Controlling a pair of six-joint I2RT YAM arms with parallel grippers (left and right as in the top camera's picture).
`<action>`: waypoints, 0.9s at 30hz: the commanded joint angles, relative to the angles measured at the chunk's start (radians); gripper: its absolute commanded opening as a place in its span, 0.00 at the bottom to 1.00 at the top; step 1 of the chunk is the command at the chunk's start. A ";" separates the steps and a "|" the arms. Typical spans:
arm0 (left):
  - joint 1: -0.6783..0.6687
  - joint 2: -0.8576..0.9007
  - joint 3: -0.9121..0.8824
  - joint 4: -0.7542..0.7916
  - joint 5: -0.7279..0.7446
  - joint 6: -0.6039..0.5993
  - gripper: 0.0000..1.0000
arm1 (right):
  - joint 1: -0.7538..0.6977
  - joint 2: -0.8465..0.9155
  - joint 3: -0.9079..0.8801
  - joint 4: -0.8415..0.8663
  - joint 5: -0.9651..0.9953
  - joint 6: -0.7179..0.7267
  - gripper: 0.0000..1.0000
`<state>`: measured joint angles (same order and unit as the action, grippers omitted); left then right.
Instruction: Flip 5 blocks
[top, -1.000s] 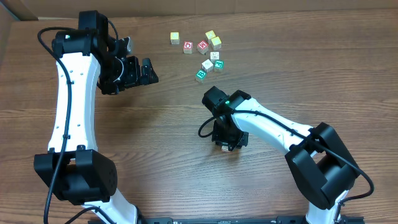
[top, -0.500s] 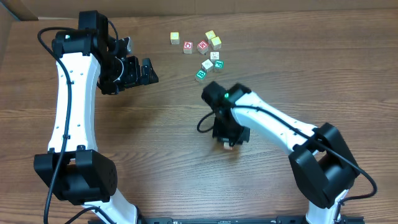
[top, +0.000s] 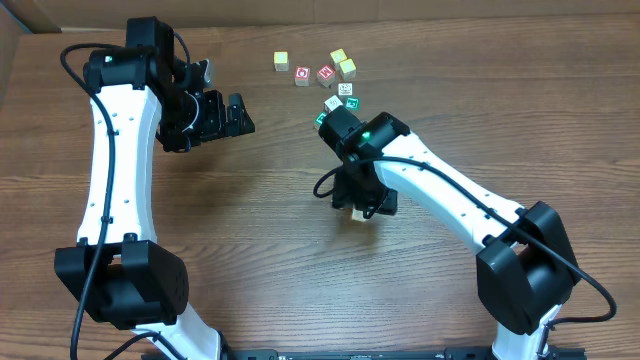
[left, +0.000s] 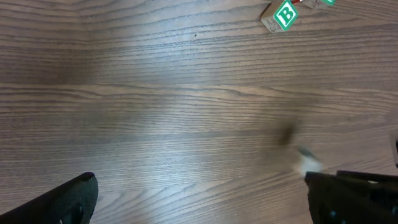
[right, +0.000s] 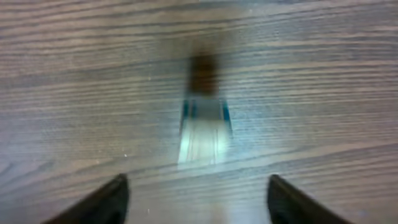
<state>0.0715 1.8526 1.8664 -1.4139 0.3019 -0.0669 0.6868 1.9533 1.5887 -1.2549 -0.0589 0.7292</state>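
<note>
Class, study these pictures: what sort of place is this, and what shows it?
Probably a robotics lab or test bench: a left arm and right arm, white and black, at a wood-grain table, with tiny printed cubes set out for handling practice.

overhead: top-down, far | wrist views: close, facing down | shared: wooden table (top: 250, 250)

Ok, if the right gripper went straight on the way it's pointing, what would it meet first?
Probably the block, blurred but centred ahead of the right gripper and its open fingers, then the table behind it. Whether the block already rests on the table is unclear.
</note>
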 joint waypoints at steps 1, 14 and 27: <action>-0.006 0.011 0.020 0.002 -0.006 0.011 1.00 | -0.003 -0.015 -0.031 0.019 0.014 0.000 0.79; -0.006 0.011 0.020 0.002 -0.006 0.011 1.00 | 0.001 -0.013 -0.106 0.172 0.039 -0.001 0.79; -0.006 0.011 0.020 0.002 -0.006 0.011 1.00 | 0.001 -0.012 -0.182 0.442 0.039 -0.312 0.65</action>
<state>0.0715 1.8526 1.8664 -1.4139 0.2996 -0.0669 0.6880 1.9537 1.4117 -0.8204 -0.0288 0.4774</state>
